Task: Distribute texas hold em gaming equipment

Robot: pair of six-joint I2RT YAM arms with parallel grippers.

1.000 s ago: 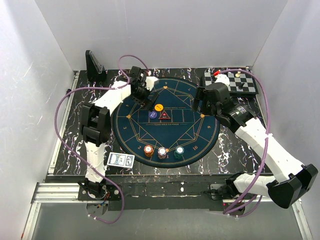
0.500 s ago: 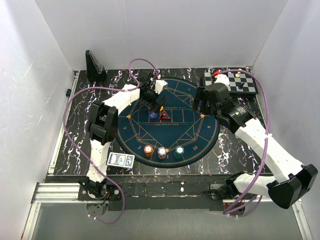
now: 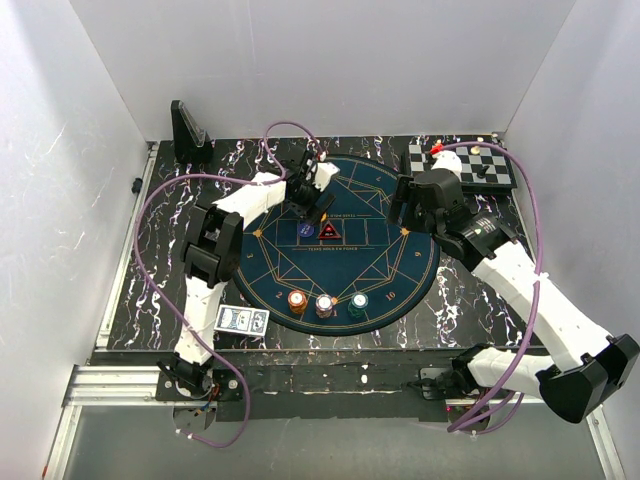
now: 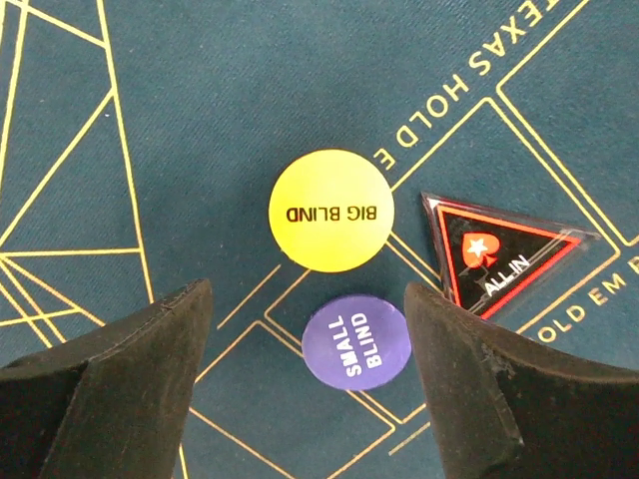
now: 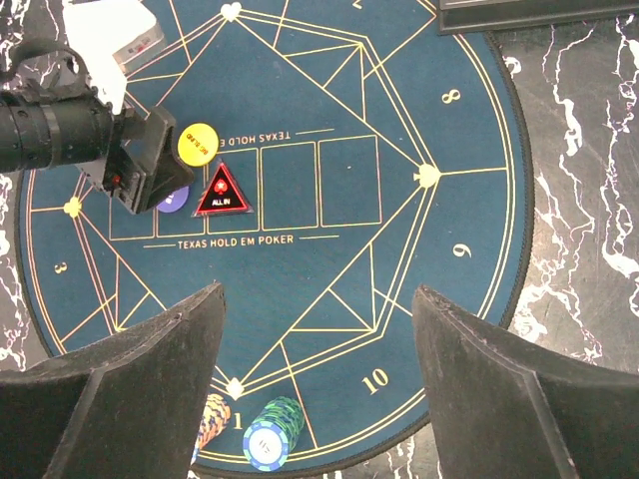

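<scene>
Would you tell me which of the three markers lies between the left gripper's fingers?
The purple SMALL BLIND disc; the yellow BIG BLIND disc and black ALL IN triangle lie beyond the fingertips.

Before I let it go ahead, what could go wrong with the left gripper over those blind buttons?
The left gripper hangs over the purple SMALL BLIND button, which lies close beside the yellow BIG BLIND button and the ALL IN triangle; closing fingers could knock a neighbour. The button also lies flat on the mat, so the fingers might slide over it.
</scene>
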